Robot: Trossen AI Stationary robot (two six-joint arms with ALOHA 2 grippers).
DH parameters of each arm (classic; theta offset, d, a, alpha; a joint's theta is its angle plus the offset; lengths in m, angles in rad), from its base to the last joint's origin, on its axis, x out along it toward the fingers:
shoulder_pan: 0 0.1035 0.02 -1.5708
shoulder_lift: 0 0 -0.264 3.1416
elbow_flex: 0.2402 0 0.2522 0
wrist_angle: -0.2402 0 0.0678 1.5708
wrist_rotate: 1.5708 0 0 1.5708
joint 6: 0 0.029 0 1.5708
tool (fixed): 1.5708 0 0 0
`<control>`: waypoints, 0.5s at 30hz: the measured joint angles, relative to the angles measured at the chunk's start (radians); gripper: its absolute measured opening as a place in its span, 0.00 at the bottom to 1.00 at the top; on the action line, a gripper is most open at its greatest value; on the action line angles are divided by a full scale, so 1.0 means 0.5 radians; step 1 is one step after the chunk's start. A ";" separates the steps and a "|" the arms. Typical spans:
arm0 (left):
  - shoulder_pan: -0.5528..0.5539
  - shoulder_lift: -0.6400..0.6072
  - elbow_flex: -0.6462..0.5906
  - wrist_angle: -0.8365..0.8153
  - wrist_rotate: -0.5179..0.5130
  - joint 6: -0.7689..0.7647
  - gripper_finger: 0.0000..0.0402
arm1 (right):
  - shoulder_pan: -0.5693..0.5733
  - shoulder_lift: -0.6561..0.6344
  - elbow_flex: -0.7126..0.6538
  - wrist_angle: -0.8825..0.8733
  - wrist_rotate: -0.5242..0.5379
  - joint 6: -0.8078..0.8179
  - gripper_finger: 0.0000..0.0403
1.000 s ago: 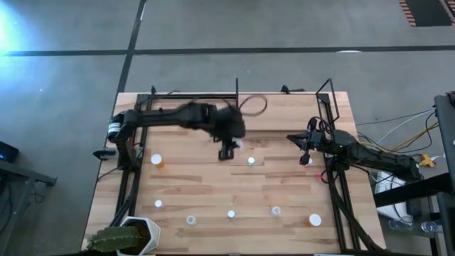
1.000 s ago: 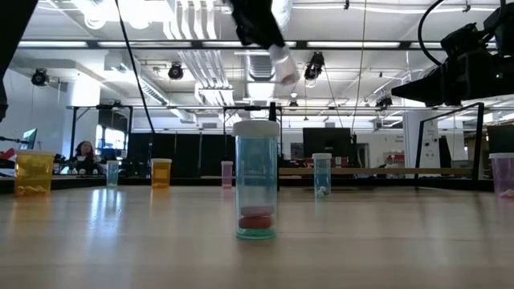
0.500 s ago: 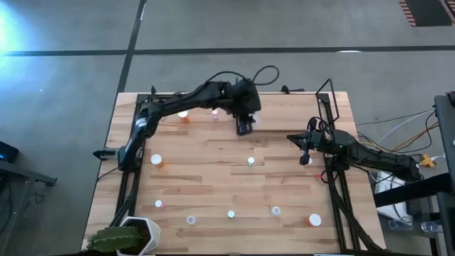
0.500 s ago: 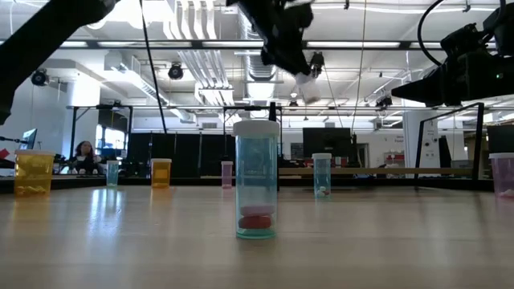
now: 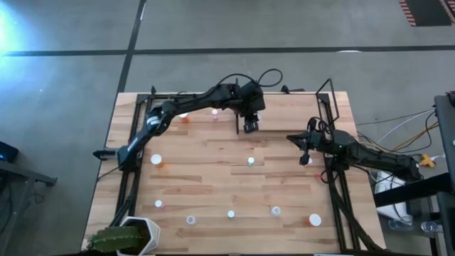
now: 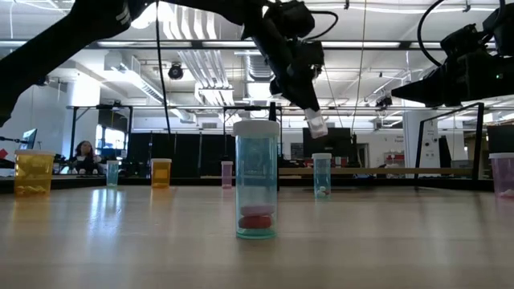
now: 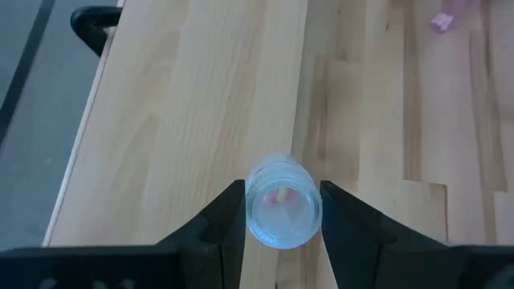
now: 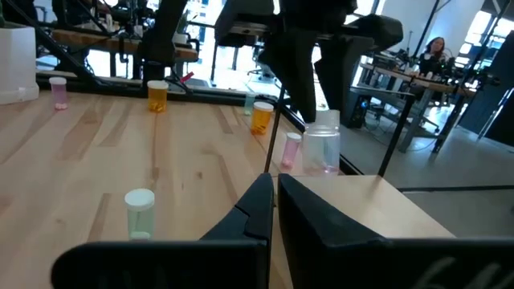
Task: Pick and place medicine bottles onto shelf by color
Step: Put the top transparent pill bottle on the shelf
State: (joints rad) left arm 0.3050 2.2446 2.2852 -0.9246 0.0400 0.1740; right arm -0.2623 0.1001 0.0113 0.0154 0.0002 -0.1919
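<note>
high view: left hand (image 5: 249, 126) reaches across to the far middle of the table (image 5: 213, 178), just past the black upright divider bar (image 5: 237, 107), on the shelf (image 5: 284, 114) side. its fingers are clamped on a clear medicine bottle (image 5: 250, 128), barely visible from above. behind this hand toward the left arm's base stand a pink bottle (image 5: 213, 112) and an orange bottle (image 5: 183, 116). nearer the front edge than the hand, a green bottle (image 5: 251, 162) stands mid-table, with more white-capped bottles in a row beyond it. potted plant (image 5: 124, 238) at the front left corner. right hand (image 5: 304, 148) waits at the table's right side, fingers together, holding nothing.

low view: left hand (image 6: 315, 122) hangs above the table with the clear bottle (image 6: 318, 125) tilted at its tip, off the wood. close to the camera stands a bluish bottle (image 6: 257, 178) with red pills in its bottom, well below the hand.

left wrist view: the clear bottle (image 7: 281, 201) sits between the two fingers (image 7: 221, 217), both touching its sides; light wooden board beneath it, a small pink bottle (image 7: 441, 21) well ahead.

right wrist view: right hand (image 8: 273, 201) pressed shut, empty. ahead of it the left arm holds the clear bottle (image 8: 321, 144) just over the board; an orange bottle (image 8: 262, 117) and a pink one (image 8: 291, 149) stand beside it, a white-capped green bottle (image 8: 140, 212) near the right hand.
</note>
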 joint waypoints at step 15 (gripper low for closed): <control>0.007 0.016 -0.067 0.009 -0.058 0.215 0.28 | 0.000 0.000 0.000 -0.004 0.000 0.001 0.03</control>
State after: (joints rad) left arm 0.3084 2.2524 2.2520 -0.9199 0.0109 0.2815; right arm -0.2623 0.1001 0.0113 0.0137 0.0002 -0.1913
